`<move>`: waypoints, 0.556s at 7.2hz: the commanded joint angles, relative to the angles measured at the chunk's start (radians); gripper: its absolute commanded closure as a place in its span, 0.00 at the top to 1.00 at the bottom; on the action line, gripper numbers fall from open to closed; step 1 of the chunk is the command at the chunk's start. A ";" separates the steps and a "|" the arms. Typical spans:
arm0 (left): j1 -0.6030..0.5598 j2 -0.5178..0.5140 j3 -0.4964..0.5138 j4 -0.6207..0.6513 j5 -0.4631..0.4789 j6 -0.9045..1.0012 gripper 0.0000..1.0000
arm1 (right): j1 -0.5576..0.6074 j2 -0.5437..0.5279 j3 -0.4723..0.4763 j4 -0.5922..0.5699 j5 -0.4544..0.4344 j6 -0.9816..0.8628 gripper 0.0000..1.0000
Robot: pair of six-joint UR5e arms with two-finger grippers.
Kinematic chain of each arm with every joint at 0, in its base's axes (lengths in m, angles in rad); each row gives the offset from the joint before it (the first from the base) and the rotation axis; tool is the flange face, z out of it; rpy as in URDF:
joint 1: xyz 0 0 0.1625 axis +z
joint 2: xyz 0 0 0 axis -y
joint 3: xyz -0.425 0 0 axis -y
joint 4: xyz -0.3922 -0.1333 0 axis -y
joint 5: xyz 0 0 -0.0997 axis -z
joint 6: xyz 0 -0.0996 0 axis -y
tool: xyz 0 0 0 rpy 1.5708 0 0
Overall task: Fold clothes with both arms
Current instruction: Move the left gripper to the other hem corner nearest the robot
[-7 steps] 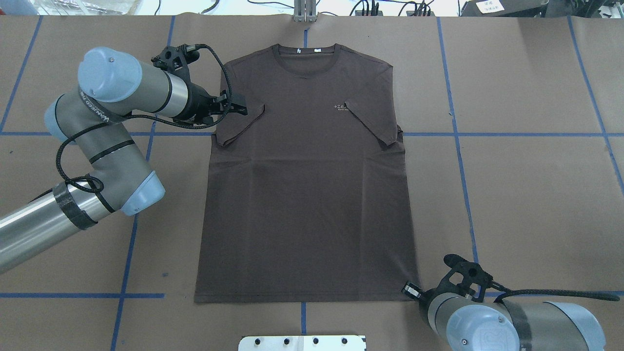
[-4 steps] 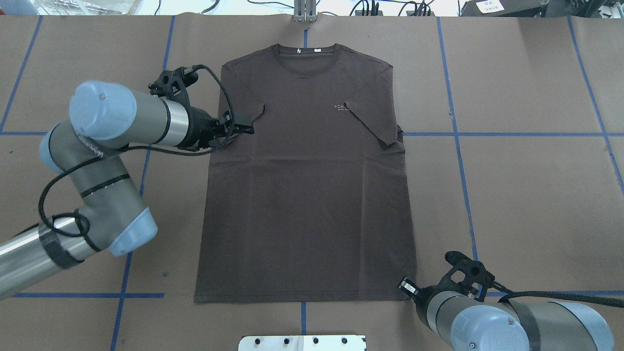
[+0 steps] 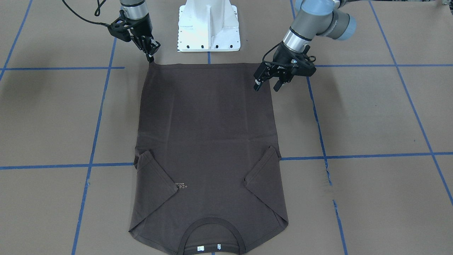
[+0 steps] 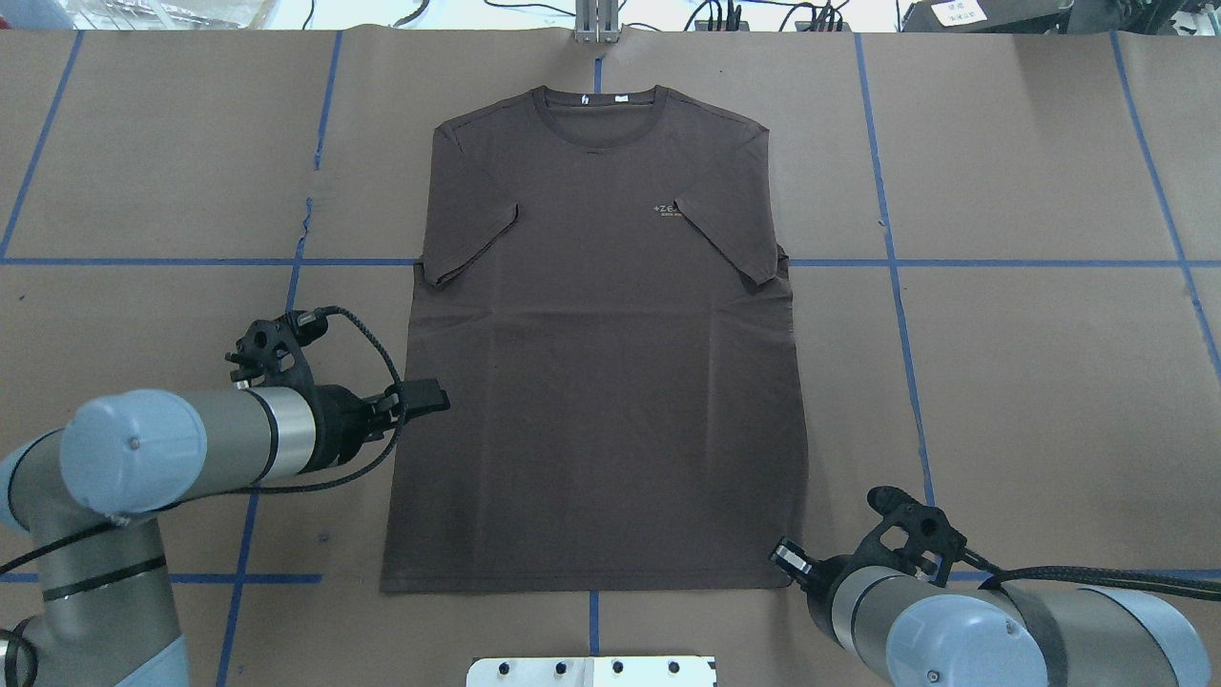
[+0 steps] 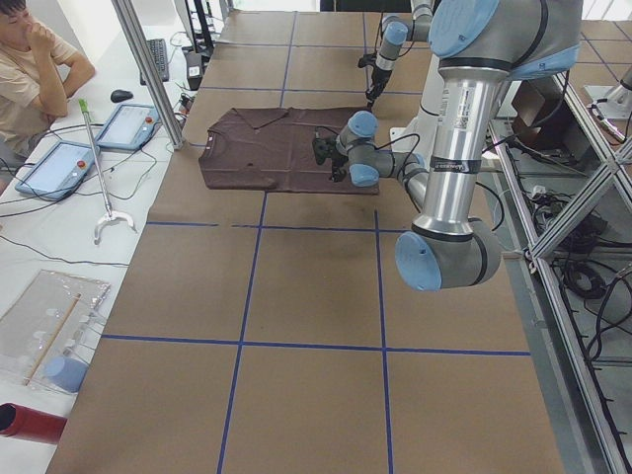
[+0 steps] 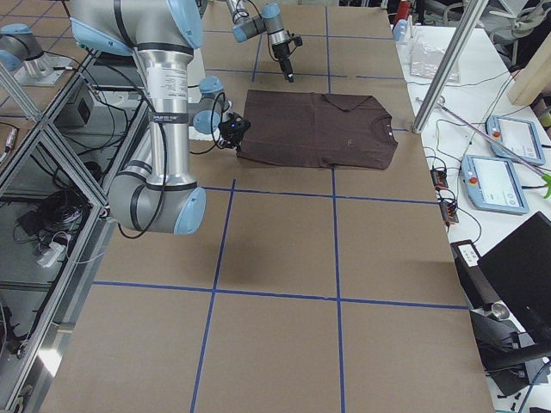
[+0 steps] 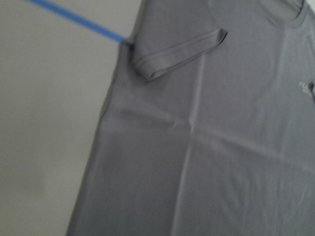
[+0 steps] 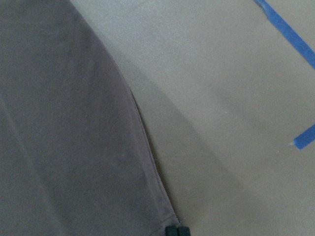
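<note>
Brown T-shirt (image 4: 601, 382) on paper-covered table (image 4: 1030, 401)

Blurry close look down at T-shirt (image 7: 211, 147), reads greyish here, lying flat and filling right and lower frame, soft creases running across the body. One short sleeve (image 7: 177, 51) folded inward over the chest, hem pointing up-right; a bit of collar (image 7: 295, 19) at top right corner, pale lettering (image 7: 306, 87) cut off by right edge. Left side is plain table covering (image 7: 44, 113), with blue tape line (image 7: 78, 19) running from top left to the shirt's edge by the sleeve.
</note>
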 commanded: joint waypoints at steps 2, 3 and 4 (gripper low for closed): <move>0.171 0.038 -0.071 0.221 0.055 -0.184 0.97 | 0.005 -0.001 -0.002 0.000 0.003 -0.005 0.00; 0.193 0.035 -0.066 0.228 0.053 -0.185 0.95 | 0.005 0.001 -0.002 0.000 0.003 -0.005 0.00; 0.196 0.035 -0.045 0.226 0.056 -0.185 0.91 | 0.005 0.001 -0.002 0.000 0.009 -0.003 0.00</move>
